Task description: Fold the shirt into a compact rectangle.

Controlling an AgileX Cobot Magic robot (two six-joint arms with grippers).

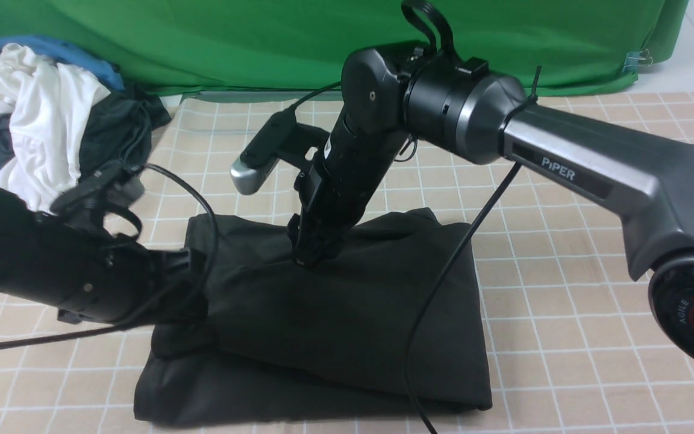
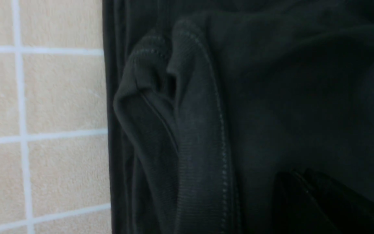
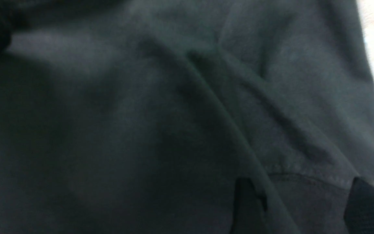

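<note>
- The shirt (image 1: pixel 347 319) lies folded on the checked cloth of the worktop (image 1: pixel 564 313). Its near edge sits close to the bottom margin of the front view.
- The bundle forms a rough rectangle, with its edges close to parallel with the grid lines of the cloth. An upper layer is folded over a lower layer, which protrudes at the shirt's near left corner.
- Long axis: the bundle reads wider from side to side than from near to far, but foreshortening makes this uncertain. The neck and print are hidden, so the way the shirt points cannot be determined.
- Left claw (image 2: pixel 300 185): clenched, at the shirt's left edge. Black on black, it is hard to separate from the fabric. Whether cloth is pinched in it cannot be told.
- The left wrist view shows a ribbed, stitched hem (image 2: pixel 190 97) bunched beside this edge.
- Right claw (image 1: pixel 311 256): pointing down, with its tips hovering above the shirt's top layer towards the far edge. It is released. Its fingers (image 3: pixel 248 208) stand apart, with a stitched fold showing between them.
- A black cable (image 1: pixel 443 283) hangs across the shirt's right half.
- Beyond the shirt's far left corner is a clothes pile: a white garment (image 1: pixel 34 114), a dark grey garment (image 1: pixel 112 132) and blue fabric (image 1: pixel 52 48), partly cut off.
- A green backdrop (image 1: pixel 262 42) stands behind the shirt.
</note>
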